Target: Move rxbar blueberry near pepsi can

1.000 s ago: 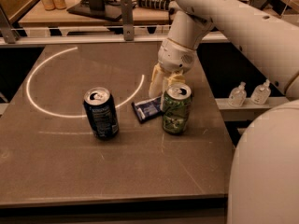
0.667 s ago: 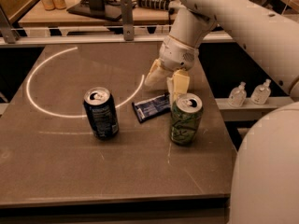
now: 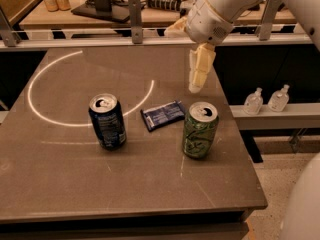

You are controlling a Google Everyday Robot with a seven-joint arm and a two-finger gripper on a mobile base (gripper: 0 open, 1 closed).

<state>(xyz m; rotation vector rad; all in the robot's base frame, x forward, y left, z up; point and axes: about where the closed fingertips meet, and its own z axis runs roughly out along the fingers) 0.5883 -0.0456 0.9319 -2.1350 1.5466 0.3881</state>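
1. The gripper (image 3: 196, 75) has been lifted from its low position beside the bar and is now held well above the table (image 3: 150, 189), towards the far right. Nothing is held by it; it stands fully open.
2. The rxbar blueberry (image 3: 162, 115) is left lying flat on the table, between the two cans, just right of the pepsi can (image 3: 106, 121) and apart from it. Its position has hardly altered over the last second.
3. The green can (image 3: 200, 130) has been displaced to the right and nearer. It is seen upright, close to the bar's right end.
4. The pepsi can has not been moved.
5. The bar is judged to be near the pepsi can already. The lift is therefore read as a withdrawal, with the task taken as essentially done.
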